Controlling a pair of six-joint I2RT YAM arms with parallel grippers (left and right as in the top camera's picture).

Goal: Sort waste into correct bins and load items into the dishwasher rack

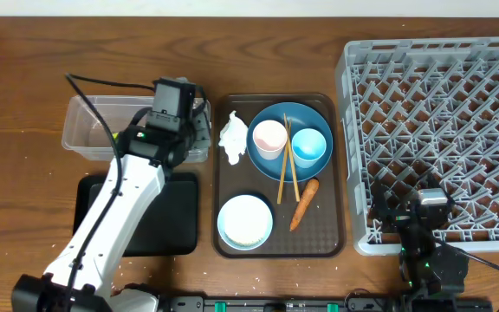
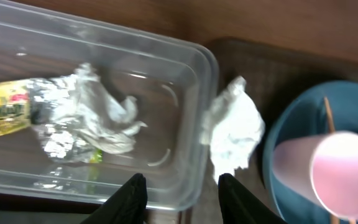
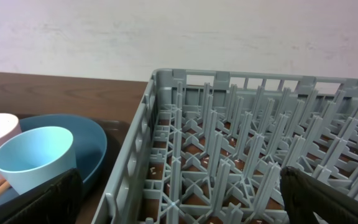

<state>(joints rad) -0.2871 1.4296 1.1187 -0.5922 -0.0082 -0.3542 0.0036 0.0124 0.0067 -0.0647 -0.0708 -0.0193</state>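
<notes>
My left gripper point(image 1: 199, 128) point(image 2: 182, 193) hangs open and empty over the right end of the clear tub point(image 1: 102, 132) point(image 2: 185, 74). A crumpled yellow and silver snack wrapper point(image 2: 55, 118) lies inside the tub. The white tissue point(image 1: 232, 139) point(image 2: 232, 127) rests on the brown tray point(image 1: 223, 186) beside the dark-blue plate point(image 1: 306, 117). On the plate stand the pink cup point(image 1: 269, 139) point(image 2: 340, 174) and the light-blue cup point(image 1: 308, 146) point(image 3: 36, 155). Chopsticks point(image 1: 284, 169), the carrot point(image 1: 304, 204) and the light-blue bowl point(image 1: 245, 221) also lie on the tray. My right gripper point(image 1: 408, 205) point(image 3: 185, 205) stands wide open over the grey rack's point(image 1: 440, 121) point(image 3: 241, 124) near-left corner.
The black tray point(image 1: 176, 217) lies in front of the clear tub, partly under my left arm. Small white specks show on the table under the rack's lattice. Bare wooden table runs along the back and the far left.
</notes>
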